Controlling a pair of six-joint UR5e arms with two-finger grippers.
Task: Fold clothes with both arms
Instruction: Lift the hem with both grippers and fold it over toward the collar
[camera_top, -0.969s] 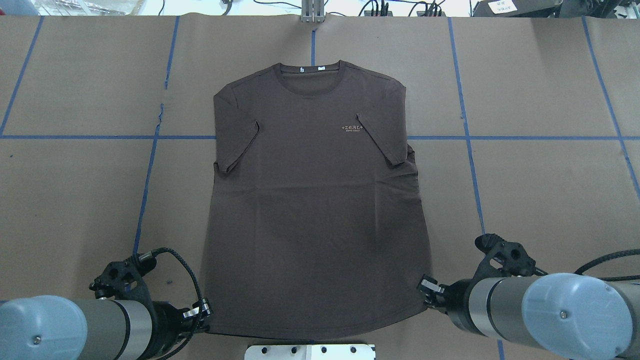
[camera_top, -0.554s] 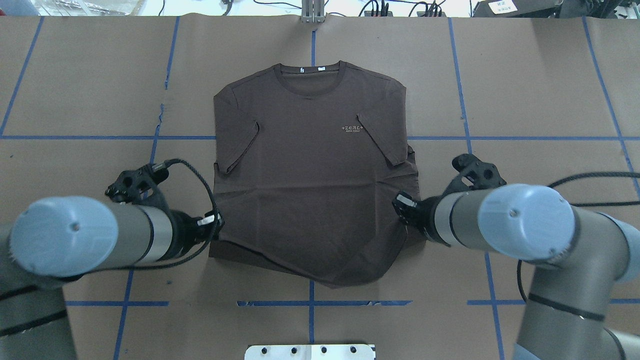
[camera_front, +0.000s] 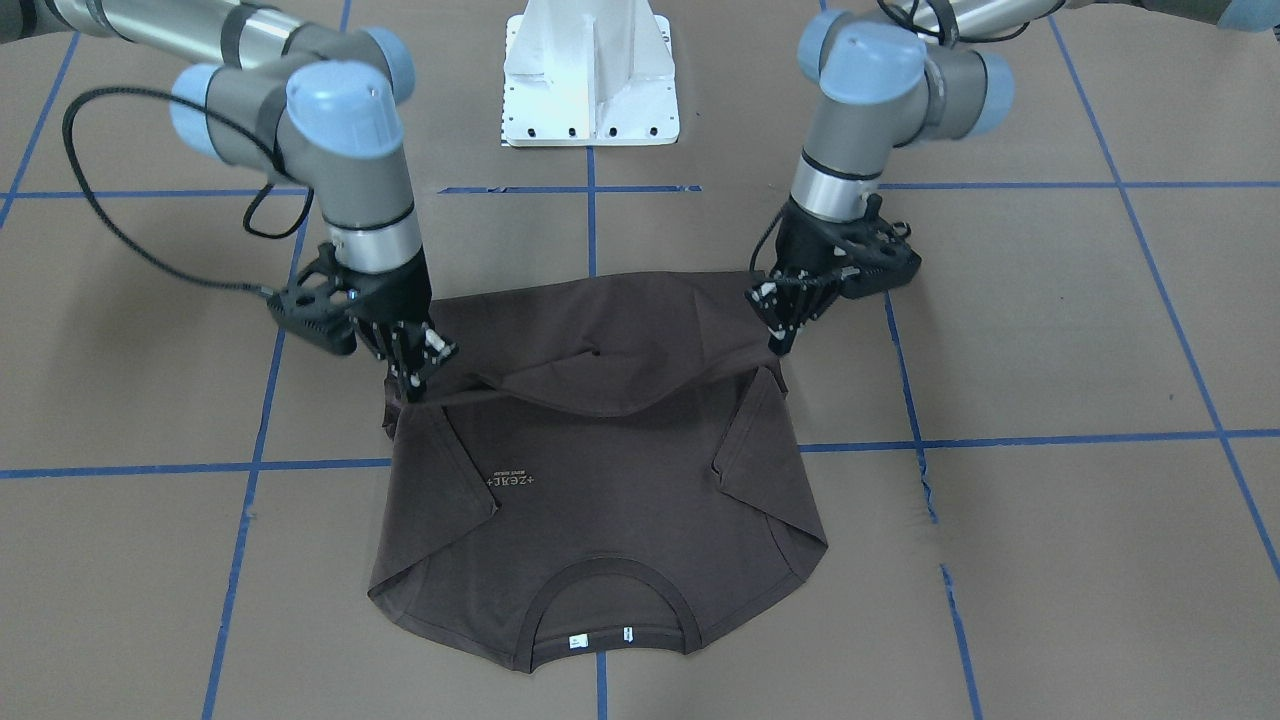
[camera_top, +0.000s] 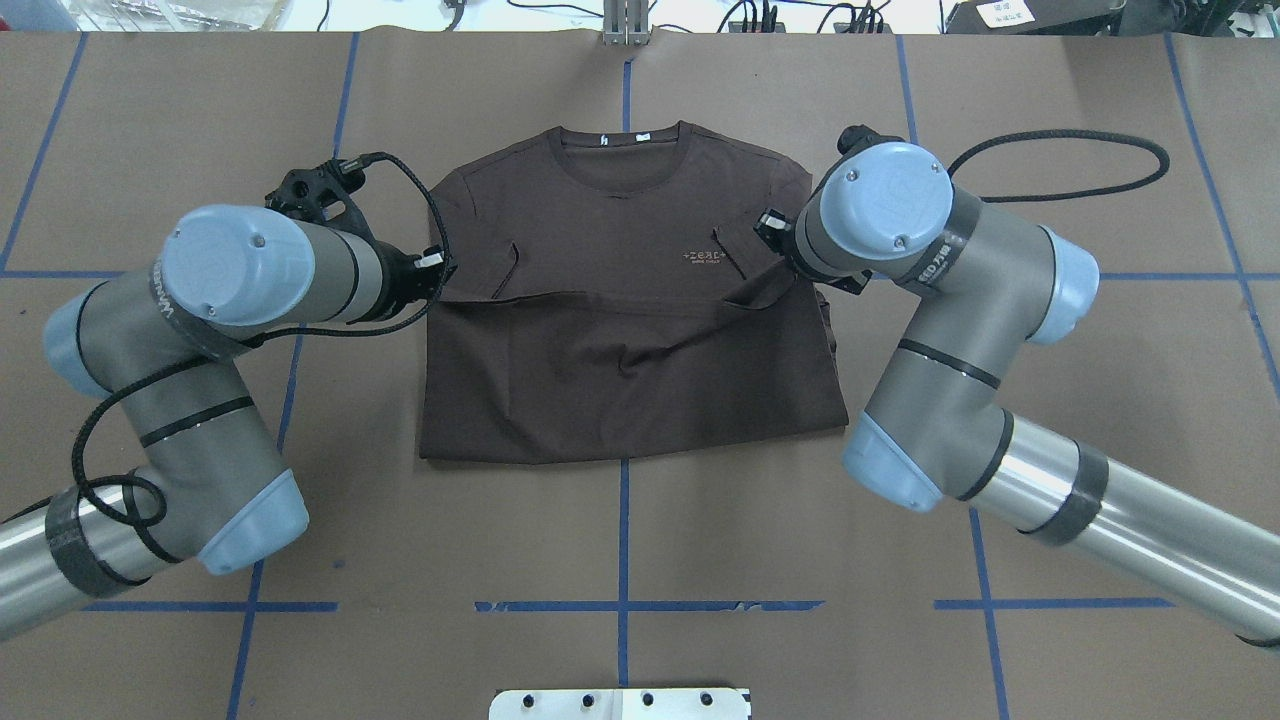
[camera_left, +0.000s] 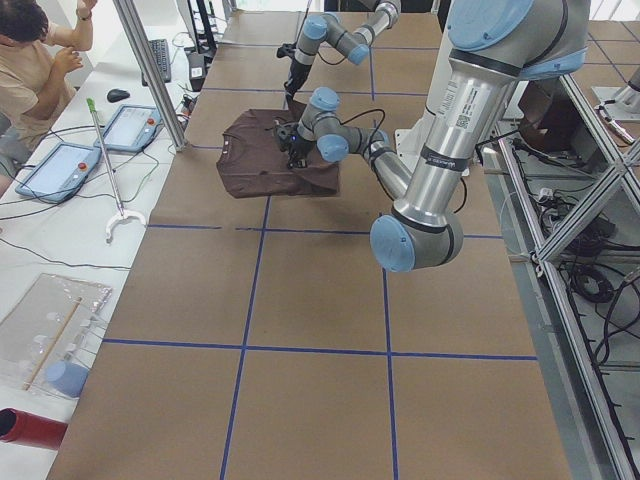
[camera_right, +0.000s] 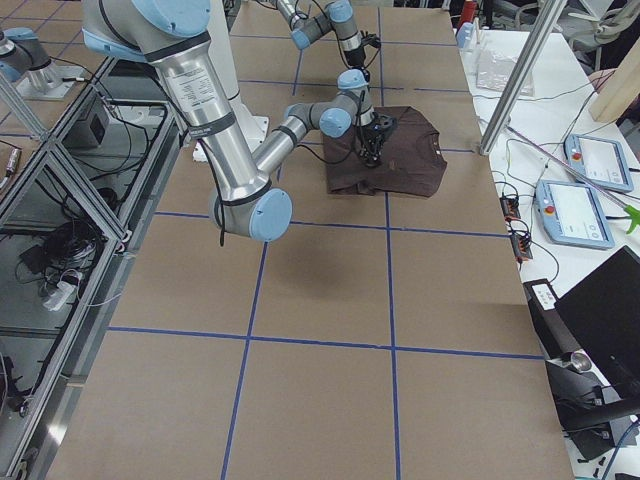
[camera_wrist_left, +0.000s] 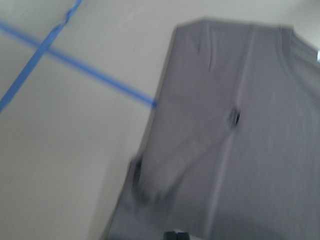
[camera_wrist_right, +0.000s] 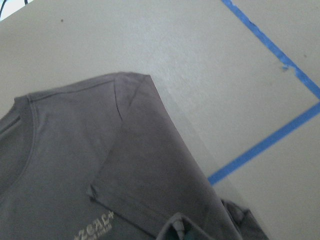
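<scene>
The dark brown T-shirt (camera_top: 620, 390) lies on the table with its collar (camera_top: 620, 150) at the far side and pale chest lettering (camera_top: 705, 257) showing. Its lower half is lifted and doubled over toward the chest. My left gripper (camera_top: 440, 268) is shut on the hem's left corner, at the left sleeve. My right gripper (camera_top: 772, 235) is shut on the hem's right corner, at the right sleeve. In the front view the left gripper (camera_front: 778, 342) and right gripper (camera_front: 414, 388) hold the hem (camera_front: 600, 395) raised and sagging between them. The right wrist view shows the shoulder and sleeve (camera_wrist_right: 125, 150).
The white pedestal base (camera_front: 590, 90) stands at the robot's edge. Blue tape lines (camera_top: 622, 530) cross the brown paper table cover. A metal post (camera_left: 150, 70), tablets (camera_left: 55, 170) and a person (camera_left: 30, 60) are beyond the table's far edge.
Both arms have carried the hem corners away from the robot toward the collar. The shirt's lower half has come up and folded over the upper half.
</scene>
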